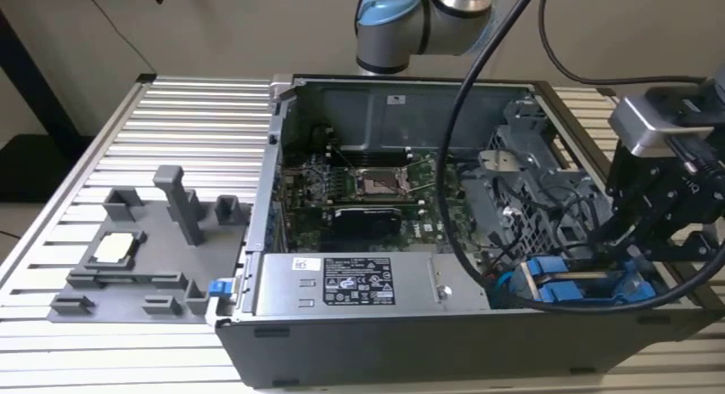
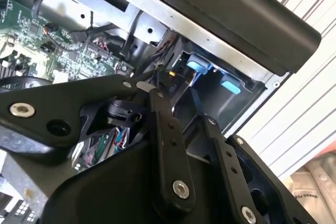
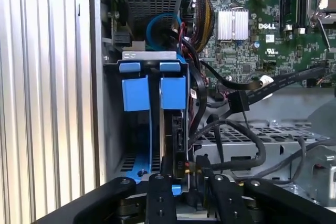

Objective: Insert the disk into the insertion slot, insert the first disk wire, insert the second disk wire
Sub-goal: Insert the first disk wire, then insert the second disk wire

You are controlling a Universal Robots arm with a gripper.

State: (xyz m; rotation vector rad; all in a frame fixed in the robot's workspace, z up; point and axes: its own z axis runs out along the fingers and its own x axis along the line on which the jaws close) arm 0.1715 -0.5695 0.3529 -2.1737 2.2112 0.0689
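The insertion slot (image 3: 112,129) is a grey sheet-metal bay with blue fittings, at the near right corner of the open computer case (image 1: 453,343) in the exterior view. The disk (image 3: 171,129) stands edge-on inside it, its blue carrier tab (image 3: 173,92) beside a second blue tab (image 3: 136,93). My gripper (image 3: 188,176) sits at the disk's rear end, part open beside a black wire connector (image 3: 189,168) with a small orange mark. In the second wrist view the gripper (image 2: 176,85) reaches toward the blue tabs (image 2: 195,66). In the exterior view the gripper (image 1: 621,241) hangs over the bay (image 1: 566,288).
Black cables (image 3: 231,129) and a blue cable (image 3: 157,22) crowd the space beside the bay. The green circuit board (image 1: 374,199) fills the case's middle, and a long grey box with a sticker (image 1: 351,284) lies at the front. A grey fixture (image 1: 136,258) stands on the slatted table at the exterior view's left.
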